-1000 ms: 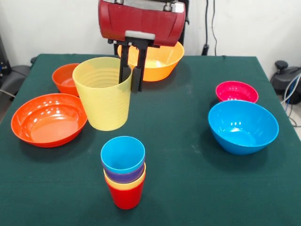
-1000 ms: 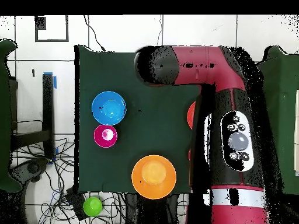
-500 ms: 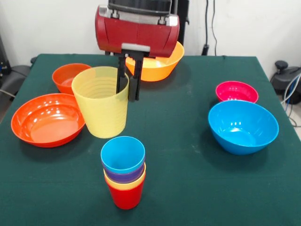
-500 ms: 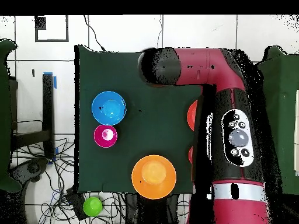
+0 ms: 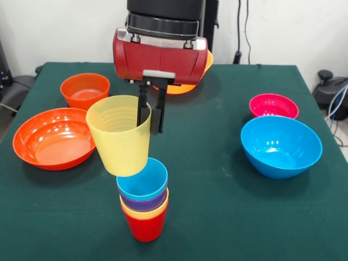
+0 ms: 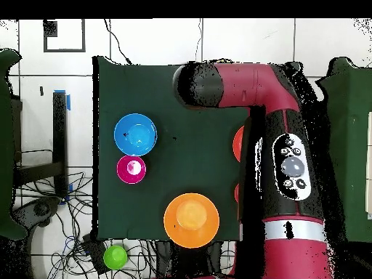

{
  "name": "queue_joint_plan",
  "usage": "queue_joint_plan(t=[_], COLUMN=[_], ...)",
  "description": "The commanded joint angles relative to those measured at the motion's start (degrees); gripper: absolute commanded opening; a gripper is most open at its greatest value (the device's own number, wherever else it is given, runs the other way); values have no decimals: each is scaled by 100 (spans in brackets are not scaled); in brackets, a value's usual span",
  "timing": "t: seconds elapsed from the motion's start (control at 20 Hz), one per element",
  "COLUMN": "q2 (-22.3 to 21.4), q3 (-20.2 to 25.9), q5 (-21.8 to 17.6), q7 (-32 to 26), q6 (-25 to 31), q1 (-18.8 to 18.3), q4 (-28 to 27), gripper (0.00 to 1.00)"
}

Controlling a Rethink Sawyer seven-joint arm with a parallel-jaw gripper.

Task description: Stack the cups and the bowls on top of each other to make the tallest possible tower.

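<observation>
Here, at the left of the front view, a wide shallow orange bowl [image 5: 56,137] sits below a small orange bowl [image 5: 85,89] on the green table [image 5: 217,206]. Toward the centre, the gripper [image 5: 151,116] pinches the rim of a pale yellow cup [image 5: 120,141], held tilted above a stack of cups [image 5: 143,198], blue on top, red at the base. At right lie a pink bowl [image 5: 273,105] and, below it, a large blue bowl [image 5: 281,145].

From above you see the red arm [image 6: 283,145] lying over the green table [image 6: 196,123], with the blue bowl [image 6: 135,134], the magenta-pink bowl [image 6: 131,168] and the yellow-orange bowl [image 6: 191,219] uncovered.
</observation>
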Motion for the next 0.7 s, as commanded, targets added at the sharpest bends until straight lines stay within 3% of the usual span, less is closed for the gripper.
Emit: queue_joint_plan(t=[0.05,0.7], q2=[169,166], q3=[398,321], q5=[-286,-256], q7=[-603,-336], q6=[-221,-314], q1=[35,148], q4=[361,440], gripper=[0,0])
